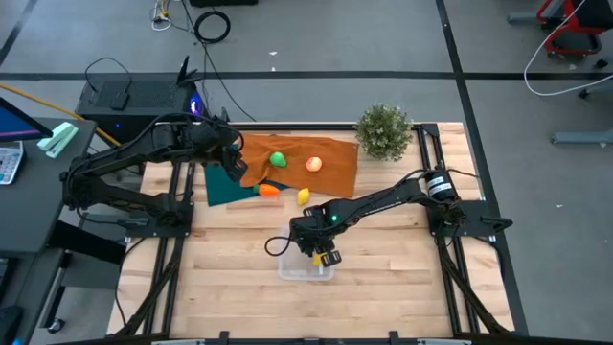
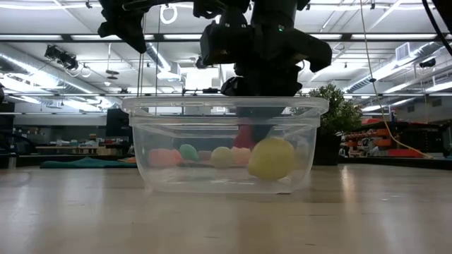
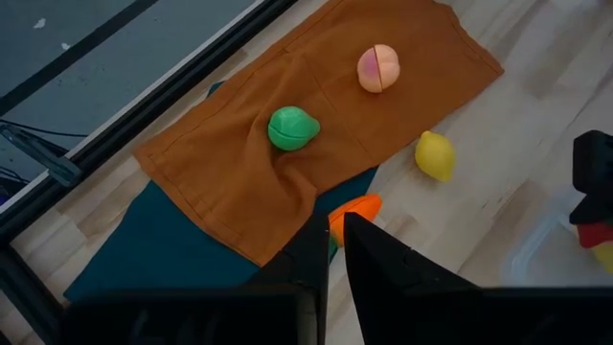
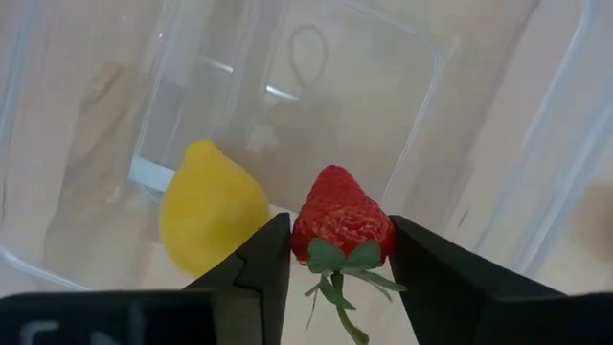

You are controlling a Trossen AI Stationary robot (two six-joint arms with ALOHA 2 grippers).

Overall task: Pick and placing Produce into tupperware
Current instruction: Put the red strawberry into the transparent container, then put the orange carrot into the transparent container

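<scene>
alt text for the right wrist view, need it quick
The right tool holds a red strawberry between its two dark fingers, over the clear tupperware. A yellow lemon already lies inside the tupperware, beside the strawberry.

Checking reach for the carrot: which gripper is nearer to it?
Right. The left gripper hovers high above the orange carrot at the cloth's edge; the right gripper is over the tupperware, nearer the carrot, with the strawberry between its fingers.

Grey floor (image 1: 383,38) with dark seams, loose cables (image 1: 213,25) – open ceiling (image 2: 63,28), strip lights
</scene>
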